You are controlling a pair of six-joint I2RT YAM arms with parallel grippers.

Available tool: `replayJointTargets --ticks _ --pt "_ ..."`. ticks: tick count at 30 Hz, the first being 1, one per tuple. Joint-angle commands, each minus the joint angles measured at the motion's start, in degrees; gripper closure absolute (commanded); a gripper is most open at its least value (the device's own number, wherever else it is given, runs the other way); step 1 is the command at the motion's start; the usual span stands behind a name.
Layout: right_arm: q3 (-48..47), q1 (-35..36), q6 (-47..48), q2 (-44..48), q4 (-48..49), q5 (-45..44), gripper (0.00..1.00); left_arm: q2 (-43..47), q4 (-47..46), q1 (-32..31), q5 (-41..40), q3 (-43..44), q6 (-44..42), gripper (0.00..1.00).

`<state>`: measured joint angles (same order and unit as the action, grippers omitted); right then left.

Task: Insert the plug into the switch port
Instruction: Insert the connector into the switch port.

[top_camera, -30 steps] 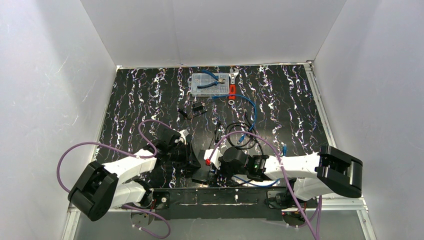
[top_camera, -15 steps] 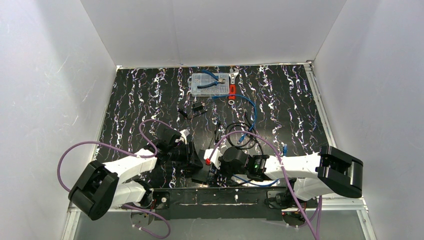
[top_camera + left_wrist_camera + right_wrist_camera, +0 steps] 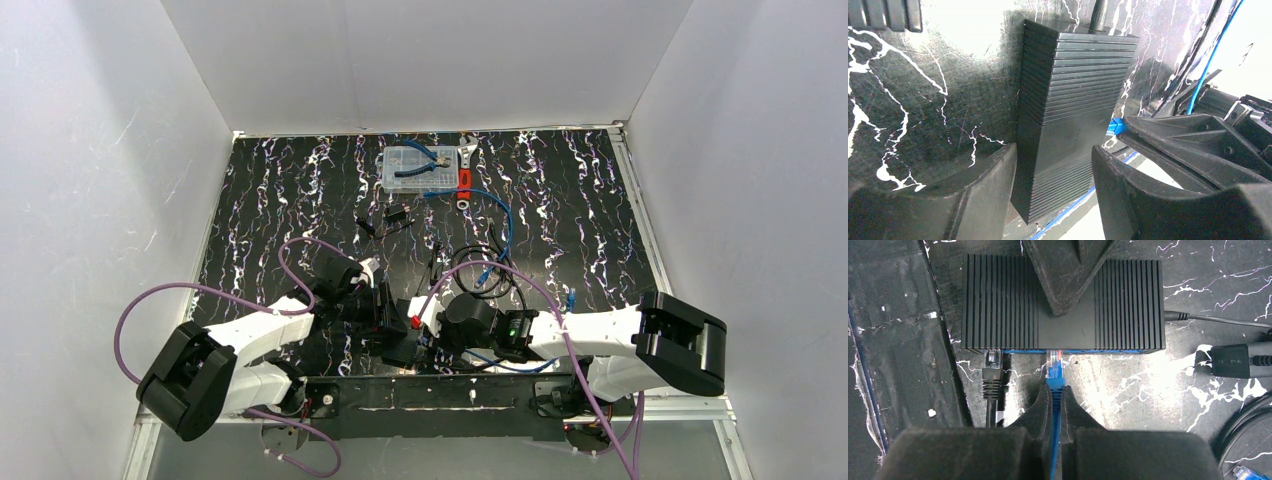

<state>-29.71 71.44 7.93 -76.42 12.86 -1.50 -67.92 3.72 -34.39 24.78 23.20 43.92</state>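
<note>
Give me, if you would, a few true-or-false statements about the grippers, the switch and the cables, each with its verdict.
1. The right gripper is shut on the blue cable. True.
2. The left gripper holds the blue-handled pliers. False: they lie on the clear parts box, and the left gripper's fingers stand on either side of the black switch box.
3. A black plug meets the same edge of the black switch box as the blue cable's plug. True.
4. The clear parts box touches the black switch box. False: the two lie far apart.
</note>
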Motion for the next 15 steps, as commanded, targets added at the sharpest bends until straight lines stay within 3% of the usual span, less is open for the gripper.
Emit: replayJointTargets --ticks 1,15 --pt "-2.6 0.6 -1.5 1.0 7.5 0.6 0.99 -0.2 4.9 -0.5 -2.6 0.2 -1.8 0.44" --pt "-3.0 0.5 -4.5 -1.2 6.8 1.1 0.99 1.1 8.2 -0.5 -4.8 1.1 -3.1 0.43"
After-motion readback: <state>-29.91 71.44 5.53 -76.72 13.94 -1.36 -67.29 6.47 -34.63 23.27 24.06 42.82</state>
